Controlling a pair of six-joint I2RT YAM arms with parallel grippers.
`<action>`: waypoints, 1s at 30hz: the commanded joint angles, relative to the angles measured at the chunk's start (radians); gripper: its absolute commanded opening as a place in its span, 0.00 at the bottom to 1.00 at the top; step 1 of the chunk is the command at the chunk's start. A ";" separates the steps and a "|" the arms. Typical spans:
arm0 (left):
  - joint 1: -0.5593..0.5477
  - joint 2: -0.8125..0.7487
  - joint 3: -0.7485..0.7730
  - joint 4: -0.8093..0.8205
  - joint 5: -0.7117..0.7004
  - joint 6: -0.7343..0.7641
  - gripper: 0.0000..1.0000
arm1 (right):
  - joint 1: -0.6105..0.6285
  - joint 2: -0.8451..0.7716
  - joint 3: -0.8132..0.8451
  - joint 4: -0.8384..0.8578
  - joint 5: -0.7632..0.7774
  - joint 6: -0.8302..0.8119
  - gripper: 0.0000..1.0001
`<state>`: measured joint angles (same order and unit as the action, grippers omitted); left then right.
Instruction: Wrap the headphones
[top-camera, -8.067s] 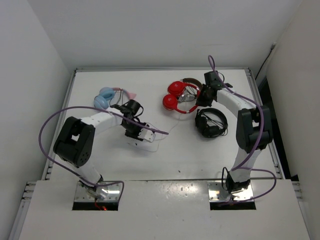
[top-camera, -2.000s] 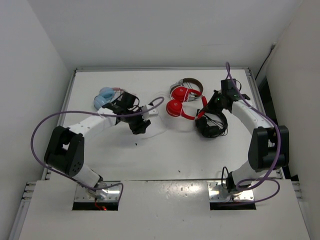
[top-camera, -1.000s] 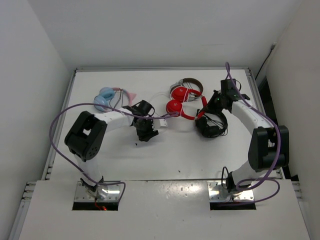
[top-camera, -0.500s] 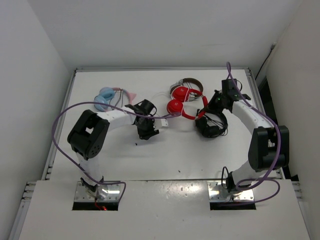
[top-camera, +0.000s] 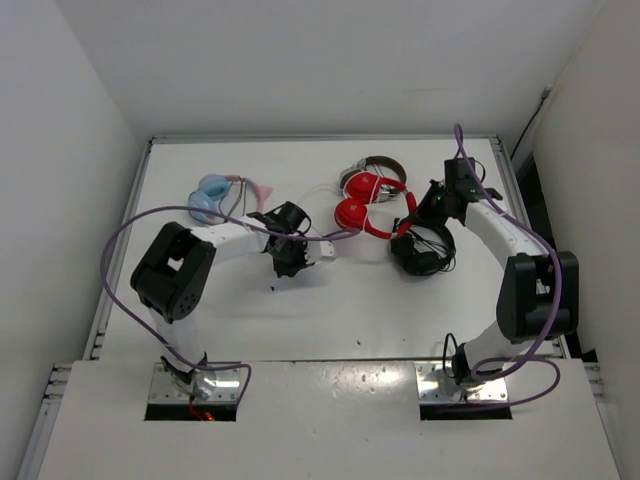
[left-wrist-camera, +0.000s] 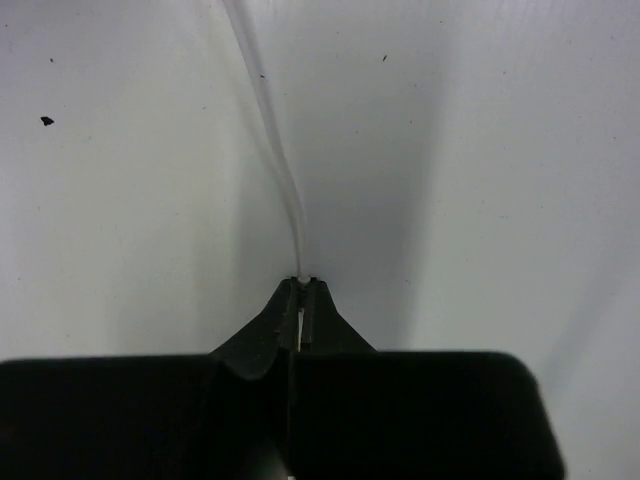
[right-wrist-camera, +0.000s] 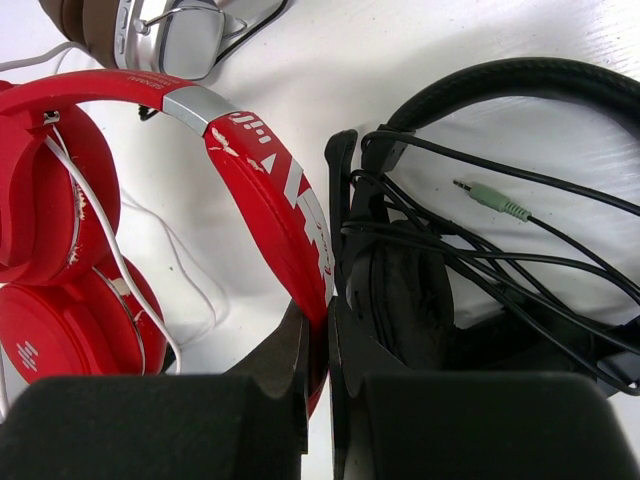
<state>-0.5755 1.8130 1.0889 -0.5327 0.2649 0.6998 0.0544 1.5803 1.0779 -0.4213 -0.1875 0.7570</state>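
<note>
The red headphones are laid on the white table, in its far middle part. The two ear cups are set side by side at the left and the headband curves off to the right. The headband is pinched between the jaws of the right gripper, which are closed onto its lower end so that only the band's thickness is left between them. Just to the right of that grip the black headphones are found, with their tangled black lead. The brown-and-silver headphones are seen just beyond the red ear cups. The thin white cable of the red headphones is clamped by the left gripper, whose jaws are shut almost fully upon it. From the tips the cable is led away over the bare table. This gripper is placed apart from the ear cups, between them and a pale blue pair.
</note>
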 joint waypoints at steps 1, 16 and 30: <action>0.002 0.055 -0.073 -0.098 -0.015 0.015 0.00 | -0.005 -0.011 0.045 0.056 -0.044 0.028 0.00; -0.087 -0.276 -0.155 -0.170 0.115 0.285 0.00 | -0.034 0.018 0.102 0.067 -0.053 0.077 0.00; -0.317 -0.592 -0.215 -0.279 0.195 0.553 0.00 | -0.074 0.075 0.168 0.067 -0.044 0.137 0.00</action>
<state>-0.8661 1.2934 0.8719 -0.7883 0.3996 1.1744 -0.0109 1.6474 1.1740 -0.4202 -0.2020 0.8463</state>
